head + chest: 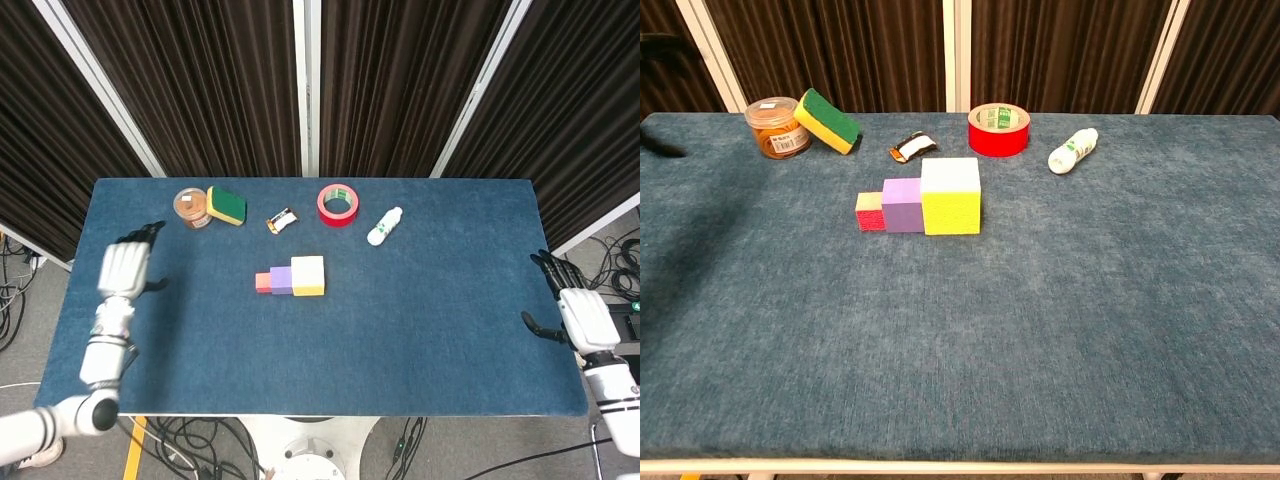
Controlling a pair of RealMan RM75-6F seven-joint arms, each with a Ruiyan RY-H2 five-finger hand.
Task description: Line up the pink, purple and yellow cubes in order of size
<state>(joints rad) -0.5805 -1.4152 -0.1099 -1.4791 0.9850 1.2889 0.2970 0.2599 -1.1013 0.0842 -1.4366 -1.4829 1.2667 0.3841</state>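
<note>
I'm looking at pink cube (869,212), purple cube (903,205) and yellow cube (951,196) sitting touching, smallest to biggest, mid-table. Looks finished to me. Left hand (124,270) and right hand (574,309) are hovering open, empty, at the table edges; I'm thinking just park them.

Pink cube (869,212): smallest, left end of row. Purple cube (903,205): mid-sized, centre, touching both neighbours. Yellow cube (951,196): largest, right end. All upright, flush in one straight line on the blue table (1060,330).
</note>
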